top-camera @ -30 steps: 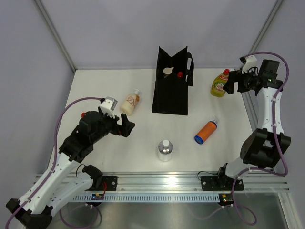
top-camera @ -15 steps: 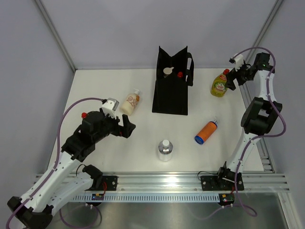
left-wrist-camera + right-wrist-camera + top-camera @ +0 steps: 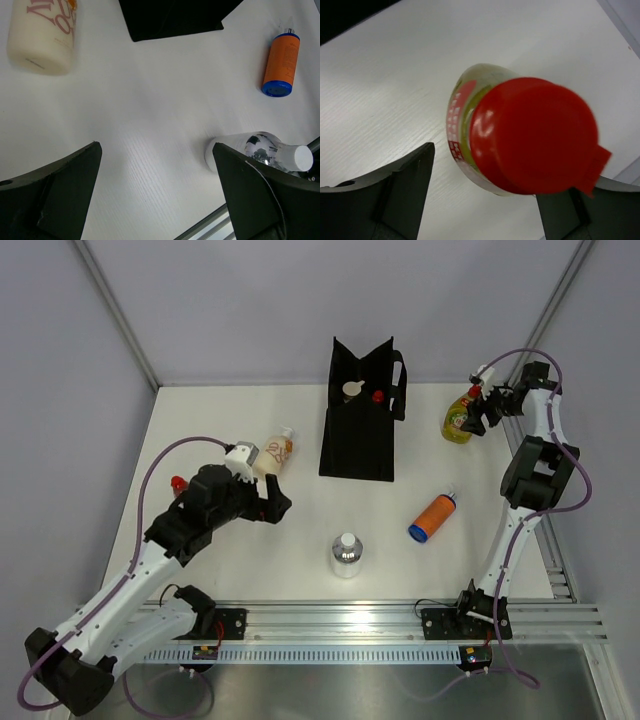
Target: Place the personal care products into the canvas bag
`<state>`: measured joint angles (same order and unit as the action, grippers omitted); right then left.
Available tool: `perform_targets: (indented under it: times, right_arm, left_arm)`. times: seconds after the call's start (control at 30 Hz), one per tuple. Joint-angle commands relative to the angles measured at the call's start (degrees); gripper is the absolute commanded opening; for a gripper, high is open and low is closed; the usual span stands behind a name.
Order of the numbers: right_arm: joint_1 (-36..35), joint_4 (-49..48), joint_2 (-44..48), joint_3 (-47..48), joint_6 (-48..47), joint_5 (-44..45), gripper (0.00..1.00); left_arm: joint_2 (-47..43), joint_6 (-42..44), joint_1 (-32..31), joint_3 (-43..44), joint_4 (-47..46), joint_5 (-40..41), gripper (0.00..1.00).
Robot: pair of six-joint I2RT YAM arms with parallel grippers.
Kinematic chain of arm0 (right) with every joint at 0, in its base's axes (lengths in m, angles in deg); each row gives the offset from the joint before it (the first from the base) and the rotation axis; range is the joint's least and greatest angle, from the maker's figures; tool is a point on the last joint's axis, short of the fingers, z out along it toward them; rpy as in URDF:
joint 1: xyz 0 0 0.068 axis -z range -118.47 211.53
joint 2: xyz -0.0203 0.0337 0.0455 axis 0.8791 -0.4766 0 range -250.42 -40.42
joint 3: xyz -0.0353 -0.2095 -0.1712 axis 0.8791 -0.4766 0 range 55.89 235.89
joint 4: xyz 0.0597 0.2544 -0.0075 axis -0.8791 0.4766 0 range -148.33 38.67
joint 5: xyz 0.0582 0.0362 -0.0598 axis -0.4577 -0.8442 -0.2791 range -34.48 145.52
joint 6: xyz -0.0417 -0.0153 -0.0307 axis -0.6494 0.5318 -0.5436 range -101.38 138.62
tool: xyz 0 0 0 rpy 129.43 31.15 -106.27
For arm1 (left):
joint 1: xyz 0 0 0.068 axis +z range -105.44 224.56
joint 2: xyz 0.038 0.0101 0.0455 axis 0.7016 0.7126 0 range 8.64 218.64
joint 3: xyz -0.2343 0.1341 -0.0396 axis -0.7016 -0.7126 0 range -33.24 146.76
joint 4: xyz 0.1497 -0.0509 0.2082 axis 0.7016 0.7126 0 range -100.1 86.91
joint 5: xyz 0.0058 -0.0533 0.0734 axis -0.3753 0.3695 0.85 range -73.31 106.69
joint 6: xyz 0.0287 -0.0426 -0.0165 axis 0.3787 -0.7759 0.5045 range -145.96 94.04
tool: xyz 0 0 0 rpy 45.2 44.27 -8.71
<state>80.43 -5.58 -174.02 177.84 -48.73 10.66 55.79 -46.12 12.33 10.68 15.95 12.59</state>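
The black canvas bag (image 3: 358, 435) stands upright at the back centre, with a beige cap (image 3: 350, 390) and a red cap (image 3: 378, 397) showing inside. The cream pump bottle (image 3: 273, 455) lies left of the bag; it also shows in the left wrist view (image 3: 42, 35). My left gripper (image 3: 270, 502) is open and empty just below it (image 3: 156, 147). The clear white-capped bottle (image 3: 346, 553) stands near the front. The orange blue-capped bottle (image 3: 433, 517) lies at the right. My right gripper (image 3: 478, 410) is open around the body of the yellow-green bottle (image 3: 459, 418).
An aluminium rail (image 3: 340, 620) runs along the table's near edge. Frame posts and grey walls close the back and sides. The table's right edge (image 3: 530, 490) lies close to the yellow-green bottle and the right arm.
My right gripper has swung left and now has its jaws around the yellow-green bottle's body. My left gripper has shifted slightly down and right, nearer the cream bottle.
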Motion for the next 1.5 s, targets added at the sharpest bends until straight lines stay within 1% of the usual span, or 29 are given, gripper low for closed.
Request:
perform_targets:
  times: [0.0, 0.1, 0.17, 0.2, 0.23, 0.27, 0.33, 0.37, 0.43, 0.47, 0.5, 0.53, 0.63, 0.67, 0.73, 0.77, 0.8, 0.83, 0.93, 0.97, 1.03, 1.13, 1.23, 1.3, 1.37, 1.4, 1.47]
  right_arm:
    - [-0.53, 2.88, 0.01, 2.94, -4.19, -6.72, 0.80]
    - [-0.96, 2.88, -0.96, 4.52, -3.14, -7.61, 0.76]
    - [-1.23, 4.28, -2.27, 6.53, -2.96, -7.87, 0.65]
    - [-1.23, 4.81, -2.63, 7.15, -2.96, -8.13, 0.57]
    - [-1.23, 5.25, -2.89, 7.42, -2.79, -8.48, 0.39]
    - [-1.23, 5.52, -2.81, 7.34, -2.70, -8.66, 0.32]
    - [-1.23, 5.61, -1.67, 6.29, -3.05, -8.84, 0.24]
    - [-1.23, 5.43, -1.05, 4.80, -3.31, -9.01, 0.18]
    - [-1.23, 4.82, 1.22, 3.13, -3.05, -9.63, 0.10]
    - [-1.23, 4.47, 2.11, 1.90, -2.00, -9.89, 0.03]
    - [-1.23, 4.29, 2.99, 1.54, -1.04, -10.42, 0.00]
    - [-1.23, 4.03, 4.91, 1.27, 0.71, -11.73, 0.00]
    - [-1.23, 1.40, 8.95, 0.57, 11.24, -13.58, 0.00]
    - [-1.23, 0.17, 9.93, 0.31, 16.50, -14.02, 0.00]
    - [-1.23, -1.33, 13.78, -2.05, 20.31, -15.16, 0.00]
    - [-1.40, -5.43, 15.28, -3.55, 25.38, -15.17, 0.00]
    - [-1.49, -7.55, 17.13, -5.39, 27.52, -14.91, 0.00]
    - [-1.93, -11.84, 20.89, -8.98, 31.37, -14.56, 0.00]
    - [-3.25, -16.44, 27.05, -12.26, 36.57, -13.76, 0.00]
    - [-4.56, -16.45, 28.12, -12.00, 39.37, -13.50, 0.00]
    - [-5.88, -16.37, 31.11, -10.86, 42.38, -13.67, 0.00]
    - [-9.83, -17.94, 35.58, -7.62, 47.56, -12.98, 0.00]
    - [-15.63, -20.14, 38.23, -3.85, 51.52, -9.30, 0.00]
    - [-19.83, -20.41, 37.63, -0.68, 54.16, -7.18, 0.00]
    - [-22.75, -19.36, 35.08, 5.12, 55.57, -5.68, 0.00]
    - [-25.02, -19.18, 32.81, 8.71, 55.57, -3.24, 0.00]
    - [-26.88, -19.96, 30.43, 11.45, 55.31, -0.59, 0.00]
  left_arm:
    - [0.39, -0.84, 0.24, 2.92, -2.49, -0.47, 0.99]
    - [0.48, -1.02, 0.24, 3.45, -2.05, -0.38, 0.99]
    - [0.04, -1.19, 0.24, 3.54, -1.70, -0.38, 0.99]
    - [-0.13, -1.37, 0.24, 3.37, -1.70, -0.21, 0.99]
    - [-0.31, -1.46, 0.24, 3.28, -1.70, -0.03, 0.99]
    - [-0.83, -1.55, 0.24, 2.84, -1.78, 0.05, 0.99]
    - [-1.19, -1.72, 0.24, 2.40, -1.87, 0.49, 0.99]
    - [-1.45, -1.72, 0.24, 1.96, -1.96, 0.58, 0.99]
    - [-1.54, -1.63, 0.24, 1.61, -1.96, 0.41, 0.99]
    - [-1.63, -1.63, 0.24, 1.61, -1.79, 0.41, 0.99]
    - [-1.80, -1.46, 0.24, 1.61, -1.70, 0.41, 0.99]
    - [-1.89, -1.46, 0.24, 1.52, -1.61, 0.41, 0.99]
    - [-2.77, -1.20, 0.23, 1.52, -1.52, 0.32, 0.99]
    - [-2.95, -1.11, 0.24, 1.43, -1.52, 0.41, 0.99]
    - [-3.65, -1.02, 0.24, 1.17, -1.52, 0.41, 0.99]
    - [-3.74, -0.93, 0.24, 1.08, -1.52, 0.23, 0.99]
    - [-3.83, -0.93, 0.24, 0.99, -1.43, 0.23, 0.99]
    - [-4.09, -0.93, 0.24, 0.82, -1.43, 0.06, 0.99]
    - [-4.53, -1.02, 0.24, 0.64, -1.43, -0.12, 0.99]
    - [-4.70, -0.93, 0.24, 0.47, -1.43, -0.03, 0.99]
    - [-4.97, -0.93, 0.24, 0.38, -1.35, 0.06, 0.99]
    - [-5.58, -0.93, 0.24, 0.38, -1.35, 0.23, 0.99]
    - [-5.50, -0.58, 0.24, 0.38, -1.52, 0.41, 0.99]
    - [-5.58, -0.75, 0.24, 0.11, -1.70, 0.23, 0.99]
    - [-5.67, -1.19, 0.23, 0.02, -2.05, 0.06, 0.99]
    - [-5.76, -1.37, 0.24, -0.06, -1.96, -0.03, 0.99]
    - [-5.85, -1.63, 0.24, -0.06, -1.96, 0.06, 0.99]
